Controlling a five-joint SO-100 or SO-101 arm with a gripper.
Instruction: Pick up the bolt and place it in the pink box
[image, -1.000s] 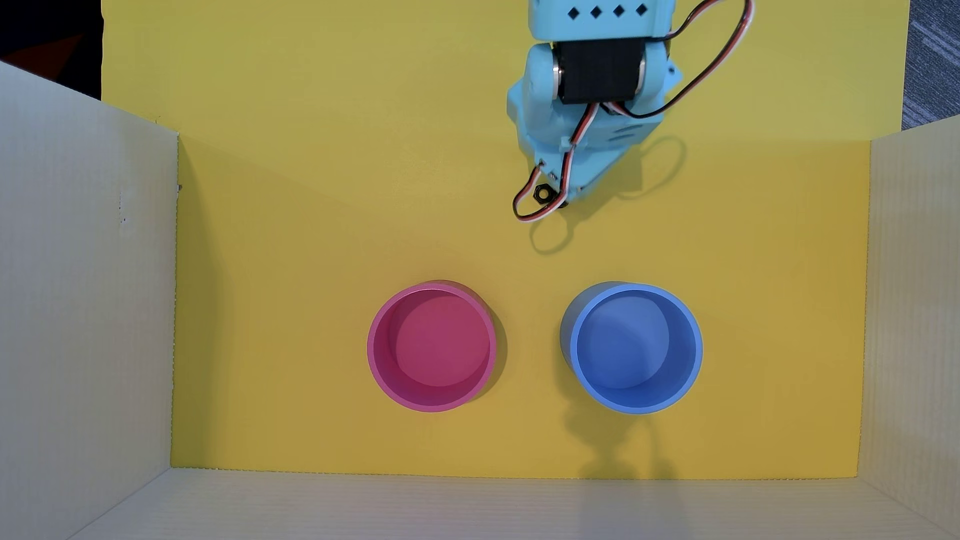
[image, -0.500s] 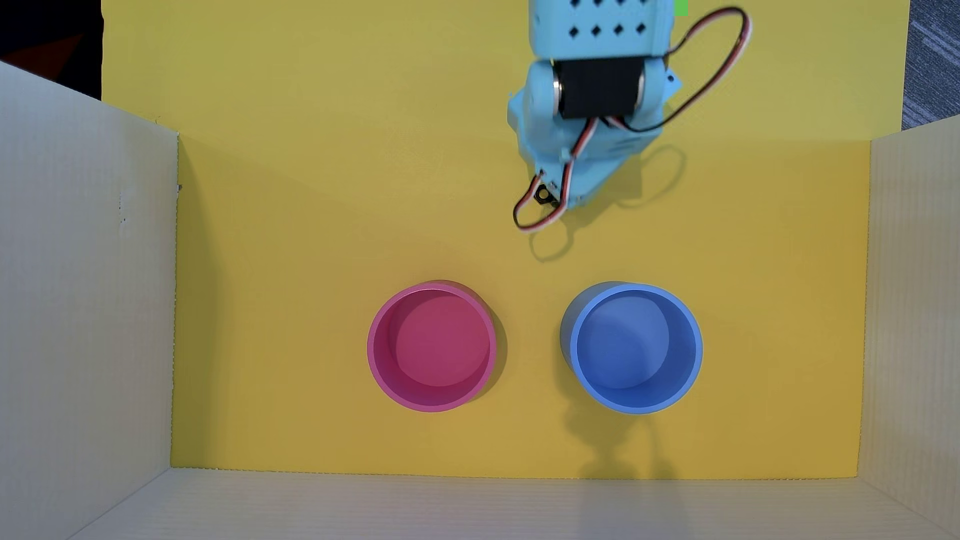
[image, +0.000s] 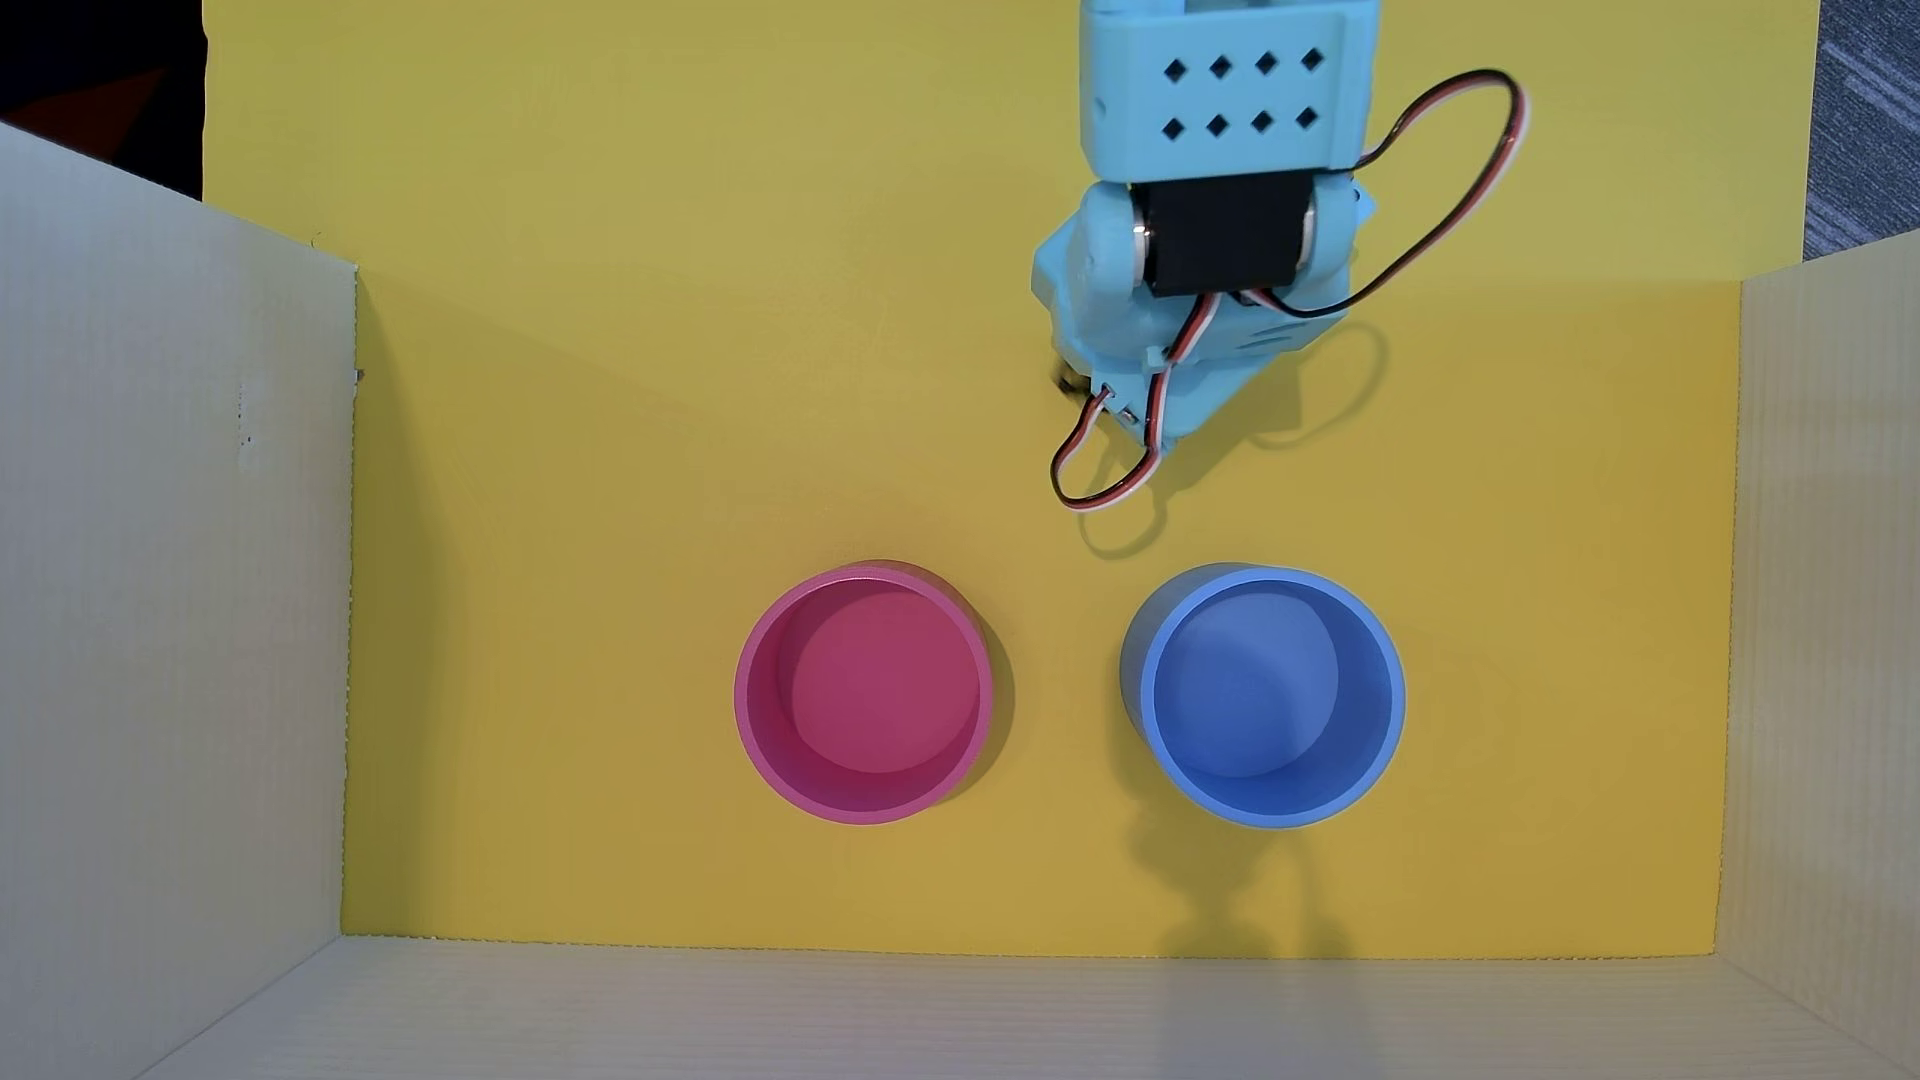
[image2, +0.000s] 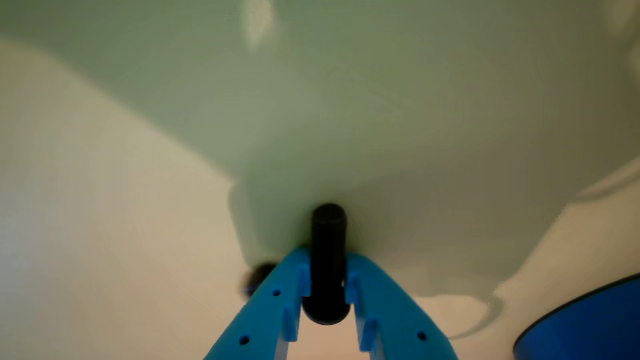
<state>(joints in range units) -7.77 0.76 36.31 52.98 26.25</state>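
Two views are disagreeing for you: only the wrist view is showing your jaws pinching the bolt (image2: 328, 260); overhead, the arm (image: 1184, 291) is hiding it.

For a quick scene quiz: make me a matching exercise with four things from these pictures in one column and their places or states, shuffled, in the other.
Things:
1. bolt
2. pink box
3. blue container
4. nut

States:
A. empty, at right in the overhead view
B. clamped in the gripper
C. empty, at left in the overhead view
D. on the yellow floor, half hidden beside the arm

Pairs: 1-B, 2-C, 3-A, 4-D
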